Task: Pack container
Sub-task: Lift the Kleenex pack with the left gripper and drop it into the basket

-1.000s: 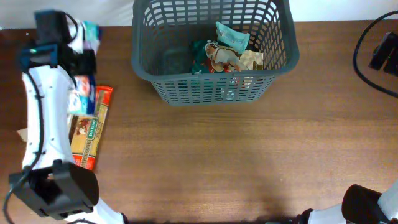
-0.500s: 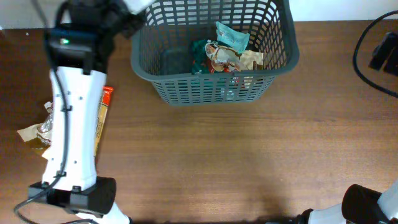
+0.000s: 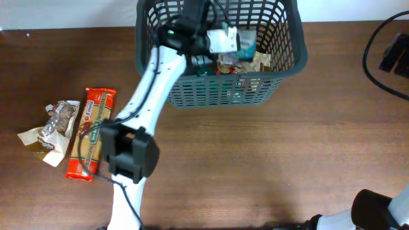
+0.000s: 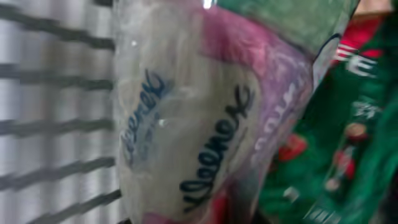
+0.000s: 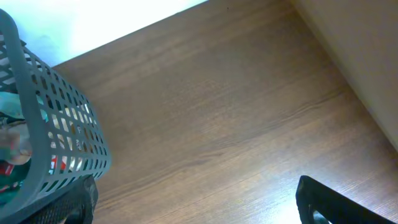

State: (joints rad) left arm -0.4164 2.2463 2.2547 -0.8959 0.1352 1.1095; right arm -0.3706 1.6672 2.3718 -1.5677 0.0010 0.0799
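Container (image 3: 268, 83) lies directly beneath left hand (image 3: 215, 39), which grips tissue pack (image 4: 186, 124).

Left arm (image 3: 151, 80) and tissue packet (image 3: 225, 40) over container (image 3: 217, 94); open tabletop (image 3: 287, 153) right.

"Kleenex", dark blue script, printed twice on clear-wrapped tissue pack (image 4: 186, 124) in left wrist view. Green packet (image 4: 336, 155) lettering blurred. Orange packet (image 3: 89, 134) label on table (image 3: 268, 160) too small to read.
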